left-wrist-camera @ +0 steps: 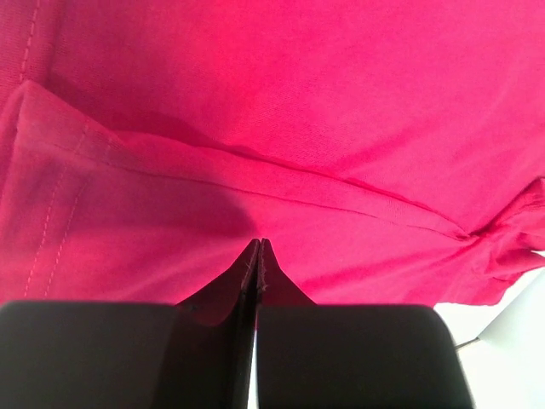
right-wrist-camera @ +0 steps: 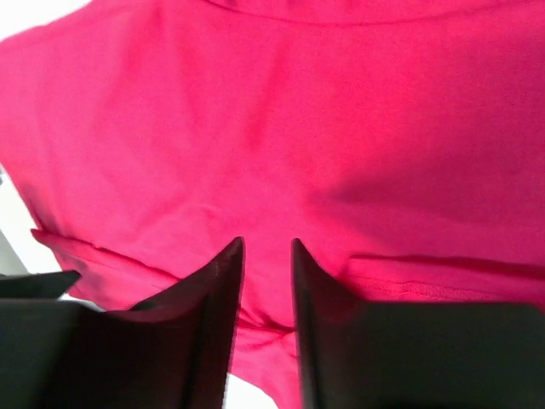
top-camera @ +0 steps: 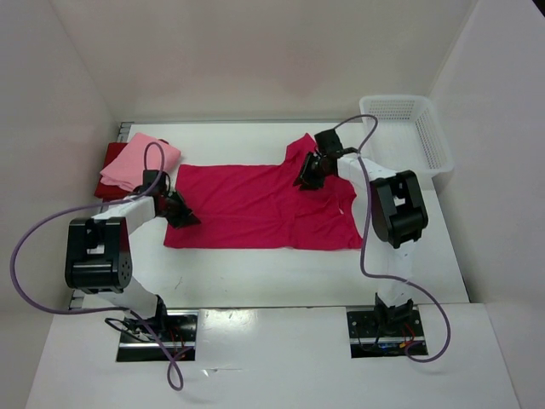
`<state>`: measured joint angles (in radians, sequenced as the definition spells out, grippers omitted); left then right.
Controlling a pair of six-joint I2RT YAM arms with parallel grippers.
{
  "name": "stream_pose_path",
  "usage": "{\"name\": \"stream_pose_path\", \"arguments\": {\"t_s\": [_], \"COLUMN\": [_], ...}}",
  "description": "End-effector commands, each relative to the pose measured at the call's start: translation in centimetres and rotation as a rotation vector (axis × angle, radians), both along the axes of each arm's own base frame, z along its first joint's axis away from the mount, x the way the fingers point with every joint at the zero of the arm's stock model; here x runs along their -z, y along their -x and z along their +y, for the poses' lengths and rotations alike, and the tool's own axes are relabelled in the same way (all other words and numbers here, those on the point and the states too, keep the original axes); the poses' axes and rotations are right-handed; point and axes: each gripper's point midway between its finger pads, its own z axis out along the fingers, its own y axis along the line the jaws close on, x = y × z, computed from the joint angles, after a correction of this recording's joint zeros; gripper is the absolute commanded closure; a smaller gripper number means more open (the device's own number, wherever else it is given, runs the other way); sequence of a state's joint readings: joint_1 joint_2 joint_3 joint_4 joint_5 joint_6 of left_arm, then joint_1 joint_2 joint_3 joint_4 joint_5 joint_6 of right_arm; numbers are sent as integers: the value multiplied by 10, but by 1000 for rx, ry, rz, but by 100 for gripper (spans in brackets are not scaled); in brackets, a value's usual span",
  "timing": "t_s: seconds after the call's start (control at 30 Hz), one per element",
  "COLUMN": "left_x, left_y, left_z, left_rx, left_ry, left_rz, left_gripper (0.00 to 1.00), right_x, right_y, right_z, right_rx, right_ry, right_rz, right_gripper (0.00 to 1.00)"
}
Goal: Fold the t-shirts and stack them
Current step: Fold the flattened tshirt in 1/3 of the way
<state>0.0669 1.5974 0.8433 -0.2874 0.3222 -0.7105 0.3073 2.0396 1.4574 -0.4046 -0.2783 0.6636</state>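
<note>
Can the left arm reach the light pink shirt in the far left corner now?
Probably yes: the light pink shirt lies close beyond the left gripper, with nothing between. And the jaws seem shut and empty above the magenta shirt, so it has nothing to release first.

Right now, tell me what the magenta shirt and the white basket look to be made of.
The magenta t-shirt: soft knit-looking cloth, perhaps cotton, matte; stitched hems and soft creases show in the wrist views. The basket: probably rigid plastic, white, smooth; its walls are an even moulded mesh.
</note>
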Motion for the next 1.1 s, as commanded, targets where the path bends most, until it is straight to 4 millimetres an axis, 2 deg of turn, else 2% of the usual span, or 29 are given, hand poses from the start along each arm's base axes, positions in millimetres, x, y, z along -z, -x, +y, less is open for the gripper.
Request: {"name": "stream_pose_path", "arguments": {"t_s": [0.0,0.07,0.1,0.13,0.17,0.2,0.23,0.27,0.3,0.37,0.4,0.57,0.63,0.7,0.77,0.8,0.87,0.9,1.03,1.07], "left_x": [-28,-41,-43,-42,-45,-46,-49,-49,-49,-43,-41,-35,-30,-27,-16,-17,-12,-13,-16,-16], "left_y": [-6,-11,-9,-7,-7,-6,-6,-4,-3,3,3,3,3,1,6,4,3,4,0,0], "left_z": [-1,1,1,0,-2,-12,-16,-21,-28,-34,-34,-46,-48,-48,-47,-47,-40,-42,-39,-39], "left_rx": [17,11,11,13,20,57,69,84,97,107,100,127,133,133,142,142,120,125,124,124], "left_ry": [4,-10,-10,-21,-30,-44,-51,-50,-44,-28,-23,-9,0,0,-6,-6,-6,3,-1,-1], "left_rz": [-88,-132,-132,-122,-134,-136,-146,-146,-144,-119,-118,-110,-96,-96,-65,-74,-65,-65,-77,-77], "left_gripper": [100,100,100,99,99,99,99,97,97,97,97,97,97,97,97,97,97,97,97,97], "right_x": [-29,-45,-49,-39,-56,-56,-42,-50,-37,-24,-13,5,10,11,13,17,18,26,28,20], "right_y": [-6,6,9,23,30,36,52,58,73,86,93,93,85,73,75,75,71,73,51,41], "right_z": [9,11,5,-3,-8,-15,-23,-24,-28,-31,-37,-49,-55,-68,-73,-77,-76,-77,-69,-61], "right_rx": [-39,-69,-52,-53,-43,-28,-25,-13,-21,-29,-22,8,17,49,34,41,31,28,28,28], "right_ry": [17,35,55,81,82,103,122,108,114,119,139,193,215,250,281,284,292,298,281,249], "right_rz": [-73,-108,-121,-98,-134,-138,-107,-126,-87,-50,-29,2,5,-3,-2,10,15,35,7,-11], "right_gripper": [61,55,55,55,65,72,77,82,93,99,100,100,100,100,100,100,100,100,100,100]}}
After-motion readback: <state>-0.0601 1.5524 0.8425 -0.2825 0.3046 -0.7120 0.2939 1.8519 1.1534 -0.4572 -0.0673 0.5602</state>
